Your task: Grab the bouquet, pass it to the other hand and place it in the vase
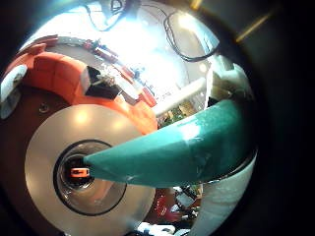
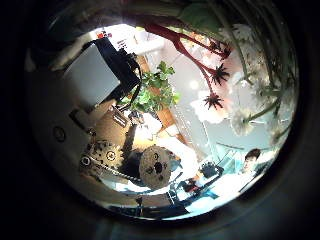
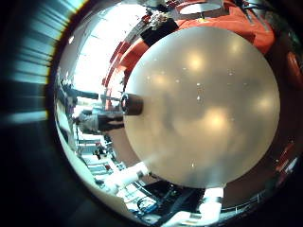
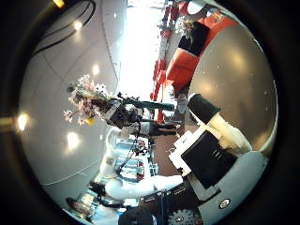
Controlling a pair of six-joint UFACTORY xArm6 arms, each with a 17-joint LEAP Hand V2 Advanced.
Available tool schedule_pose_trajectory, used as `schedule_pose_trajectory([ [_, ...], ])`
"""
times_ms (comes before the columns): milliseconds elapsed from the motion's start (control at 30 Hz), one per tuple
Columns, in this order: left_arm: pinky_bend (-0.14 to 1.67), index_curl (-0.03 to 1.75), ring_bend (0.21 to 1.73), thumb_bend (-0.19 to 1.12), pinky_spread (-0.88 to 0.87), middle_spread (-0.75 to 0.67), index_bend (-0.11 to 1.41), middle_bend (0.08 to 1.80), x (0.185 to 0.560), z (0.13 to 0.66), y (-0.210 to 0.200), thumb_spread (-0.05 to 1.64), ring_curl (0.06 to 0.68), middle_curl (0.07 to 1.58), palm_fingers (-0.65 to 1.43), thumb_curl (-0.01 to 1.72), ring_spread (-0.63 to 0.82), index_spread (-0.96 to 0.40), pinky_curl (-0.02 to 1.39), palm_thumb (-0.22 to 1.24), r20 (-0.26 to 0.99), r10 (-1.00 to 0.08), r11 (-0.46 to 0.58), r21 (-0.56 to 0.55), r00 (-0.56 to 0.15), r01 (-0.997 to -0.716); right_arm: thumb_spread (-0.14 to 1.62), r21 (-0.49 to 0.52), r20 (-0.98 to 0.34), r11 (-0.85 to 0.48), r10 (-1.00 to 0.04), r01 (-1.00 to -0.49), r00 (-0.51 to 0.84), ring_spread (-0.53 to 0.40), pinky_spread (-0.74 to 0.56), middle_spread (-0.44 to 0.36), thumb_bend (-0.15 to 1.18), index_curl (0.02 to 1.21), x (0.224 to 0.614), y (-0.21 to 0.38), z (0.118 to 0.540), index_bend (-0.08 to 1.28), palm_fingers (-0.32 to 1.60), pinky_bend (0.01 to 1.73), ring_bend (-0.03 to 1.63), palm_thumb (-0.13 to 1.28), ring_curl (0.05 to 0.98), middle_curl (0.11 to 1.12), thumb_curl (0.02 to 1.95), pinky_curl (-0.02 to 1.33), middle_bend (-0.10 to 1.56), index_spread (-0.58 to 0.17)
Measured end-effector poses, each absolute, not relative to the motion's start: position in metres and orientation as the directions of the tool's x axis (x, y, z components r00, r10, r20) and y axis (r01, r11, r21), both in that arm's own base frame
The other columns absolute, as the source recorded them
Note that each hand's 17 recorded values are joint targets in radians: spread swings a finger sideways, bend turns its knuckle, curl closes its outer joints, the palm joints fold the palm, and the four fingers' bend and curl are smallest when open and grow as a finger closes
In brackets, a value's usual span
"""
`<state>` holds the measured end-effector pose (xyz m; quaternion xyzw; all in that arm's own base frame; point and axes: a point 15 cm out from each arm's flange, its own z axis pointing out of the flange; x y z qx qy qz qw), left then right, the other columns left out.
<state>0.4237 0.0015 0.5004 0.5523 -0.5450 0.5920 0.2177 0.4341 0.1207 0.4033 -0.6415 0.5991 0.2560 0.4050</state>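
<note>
The bouquet (image 1: 187,152) is a cone of wrapping paper, and its narrow tip points down at the mouth (image 1: 84,177) of the round, shiny vase (image 1: 39,167). The tip sits right at the opening; I cannot tell how far in it reaches. My left hand (image 4: 131,114) is curled round the wrap below the flowers (image 4: 86,98), which also spread above that palm (image 2: 240,90). A round tabletop fills most of the right little finger side palm view, and the vase is small at its left edge, away from my right hand (image 4: 220,155). That hand's fingers lie stretched along the view's edge and hold nothing.
The surface (image 3: 270,38) under the vase shows around its body. A padded seat (image 1: 69,74) with dark things on it lies beyond the vase. A leafy plant (image 2: 155,90) stands farther off in the room.
</note>
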Motion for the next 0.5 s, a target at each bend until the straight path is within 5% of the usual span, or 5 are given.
schedule_pose_trajectory([
  [67, 0.97, 1.43, 1.27, -0.10, -0.61, -0.60, 0.26, 0.90, 0.425, 0.491, 0.003, 0.97, 0.516, 1.15, 0.56, 0.76, -0.43, -0.68, 0.86, 0.72, 0.894, -0.344, -0.300, -0.396, -0.289, -0.868, 0.96, -0.213, -0.814, 0.044, -0.561, -0.976, 0.152, 0.177, 0.48, 0.002, -0.02, 0.35, 0.434, 0.121, 0.403, 0.18, 0.33, 0.49, 0.51, 0.87, 0.227, 0.37, 0.59, 0.26, 0.20, -0.252],
  [100, 0.81, 1.39, 1.19, -0.10, -0.50, -0.55, 0.20, 0.81, 0.426, 0.486, 0.003, 0.96, 0.529, 1.13, 0.12, 0.73, -0.34, -0.64, 0.87, 0.64, 0.893, -0.343, -0.295, -0.396, -0.290, -0.870, 0.96, -0.212, -0.814, 0.044, -0.561, -0.976, 0.152, 0.177, 0.48, 0.001, -0.02, 0.35, 0.434, 0.122, 0.403, 0.18, 0.33, 0.49, 0.51, 0.87, 0.226, 0.37, 0.59, 0.26, 0.20, -0.252],
  [167, 0.59, 1.29, 1.06, -0.10, -0.20, -0.35, 0.09, 0.51, 0.431, 0.472, 0.006, 0.95, 0.441, 1.03, -0.29, 0.66, -0.07, -0.52, 0.80, 0.50, 0.893, -0.335, -0.284, -0.399, -0.300, -0.872, 0.96, -0.205, -0.816, 0.044, -0.560, -0.978, 0.146, 0.177, 0.48, 0.008, -0.02, 0.35, 0.433, 0.122, 0.399, 0.18, 0.33, 0.49, 0.51, 0.87, 0.226, 0.37, 0.59, 0.25, 0.20, -0.254],
  [267, 0.45, 1.13, 0.90, -0.10, 0.15, -0.02, 0.02, 0.29, 0.441, 0.449, 0.013, 0.93, 0.319, 0.90, -0.38, 0.56, 0.23, -0.33, 0.65, 0.32, 0.907, -0.315, -0.273, -0.370, -0.280, -0.888, 0.96, -0.192, -0.819, 0.043, -0.558, -0.980, 0.136, 0.178, 0.48, 0.015, -0.02, 0.35, 0.430, 0.122, 0.393, 0.18, 0.34, 0.48, 0.51, 0.86, 0.224, 0.37, 0.59, 0.25, 0.20, -0.256],
  [500, 0.31, 0.76, 0.71, -0.05, 0.53, 0.49, 0.03, 0.15, 0.436, 0.419, 0.040, 0.83, 0.219, 0.63, -0.30, 0.44, 0.56, 0.06, 0.48, 0.13, 0.923, -0.331, -0.249, -0.287, -0.197, -0.925, 0.96, -0.189, -0.813, 0.042, -0.567, -0.981, 0.132, 0.179, 0.48, 0.026, -0.02, 0.37, 0.429, 0.119, 0.389, 0.19, 0.36, 0.46, 0.50, 0.86, 0.222, 0.37, 0.58, 0.24, 0.19, -0.261],
])
